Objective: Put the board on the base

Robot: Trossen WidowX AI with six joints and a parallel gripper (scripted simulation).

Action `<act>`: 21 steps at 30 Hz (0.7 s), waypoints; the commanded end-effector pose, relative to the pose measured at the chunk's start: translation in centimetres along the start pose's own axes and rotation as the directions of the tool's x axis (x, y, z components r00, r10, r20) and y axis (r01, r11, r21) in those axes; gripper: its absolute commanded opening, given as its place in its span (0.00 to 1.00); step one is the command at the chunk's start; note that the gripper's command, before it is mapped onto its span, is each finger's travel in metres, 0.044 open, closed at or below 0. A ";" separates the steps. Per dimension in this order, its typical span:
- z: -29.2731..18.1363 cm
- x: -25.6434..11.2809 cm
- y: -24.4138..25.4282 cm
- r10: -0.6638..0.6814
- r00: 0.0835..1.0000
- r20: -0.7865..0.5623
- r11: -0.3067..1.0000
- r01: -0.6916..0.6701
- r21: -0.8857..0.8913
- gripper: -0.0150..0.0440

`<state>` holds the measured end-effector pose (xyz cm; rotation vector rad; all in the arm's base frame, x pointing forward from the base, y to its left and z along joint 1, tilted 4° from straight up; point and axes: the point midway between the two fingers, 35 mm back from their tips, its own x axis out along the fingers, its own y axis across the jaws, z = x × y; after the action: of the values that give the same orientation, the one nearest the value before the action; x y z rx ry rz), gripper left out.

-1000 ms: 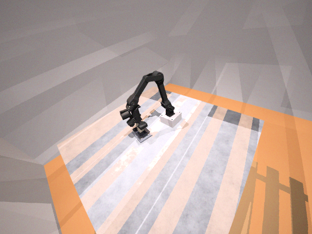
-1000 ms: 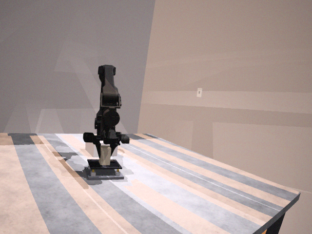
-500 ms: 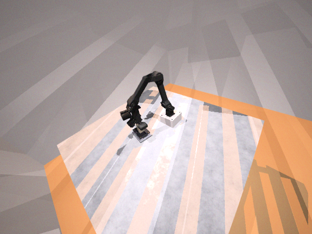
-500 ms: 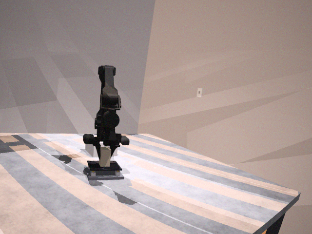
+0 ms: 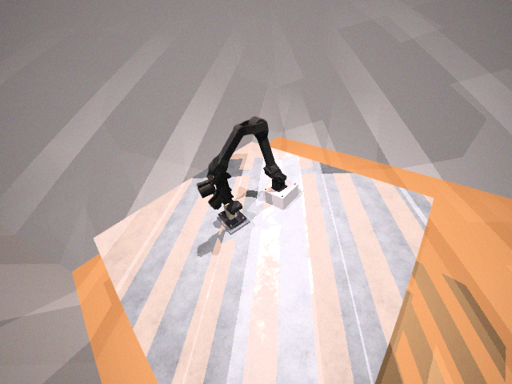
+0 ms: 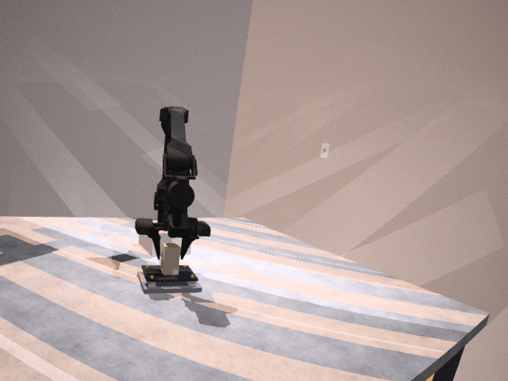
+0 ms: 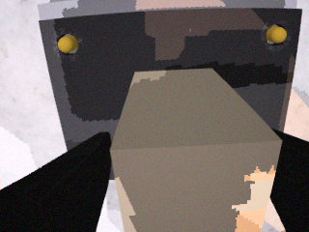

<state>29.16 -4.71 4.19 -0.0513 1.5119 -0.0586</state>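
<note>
Handle (image 5: 230,213) (image 6: 170,259) (image 7: 195,188) between the jaws: matt beige, smooth, plastic-like. Board (image 5: 234,223) (image 6: 186,274) (image 7: 92,82) below the jaws: dark, smooth, matt, plastic-like. Pins (image 6: 192,276) (image 7: 68,43) beyond the jaws, at the board's corners: gold-coloured, smooth, metal-like. Gripper (image 5: 230,208) (image 6: 170,257) (image 7: 181,138) fingers: black, matt, plastic-like. Tabletop (image 5: 285,268) (image 6: 286,303) around and under all: smooth-looking, faintly mottled.

Four pins (image 5: 242,218) (image 6: 152,276) (image 7: 68,43), one board (image 5: 235,224) (image 6: 186,273) (image 7: 97,82), one base (image 5: 232,232) (image 6: 174,290) (image 7: 47,12)

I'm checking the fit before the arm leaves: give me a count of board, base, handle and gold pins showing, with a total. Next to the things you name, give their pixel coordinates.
Board (image 5: 237,223) (image 6: 152,271) (image 7: 92,92): 1
Base (image 5: 232,231) (image 6: 172,289): 1
Handle (image 5: 230,213) (image 6: 170,260) (image 7: 193,111): 1
Gold pins (image 6: 152,276) (image 7: 68,43): 4
Total: 7
</note>
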 end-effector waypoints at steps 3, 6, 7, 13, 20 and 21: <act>0.0 -0.4 0.0 -0.001 1.000 0.000 1.000 0.001 0.000 1.00; 0.1 -2.0 0.0 0.000 1.000 0.000 1.000 0.000 0.000 1.00; 0.1 -2.6 0.0 0.000 1.000 0.000 1.000 0.000 0.000 1.00; 0.0 -4.0 0.0 0.000 1.000 0.000 1.000 0.000 0.000 1.00; -0.4 -8.5 0.0 0.000 1.000 -0.003 1.000 0.000 -0.003 1.00; -0.4 -8.5 0.0 0.000 1.000 -0.003 1.000 0.000 -0.003 1.00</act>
<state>28.33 -4.19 10.58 -0.0540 1.5348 -0.0520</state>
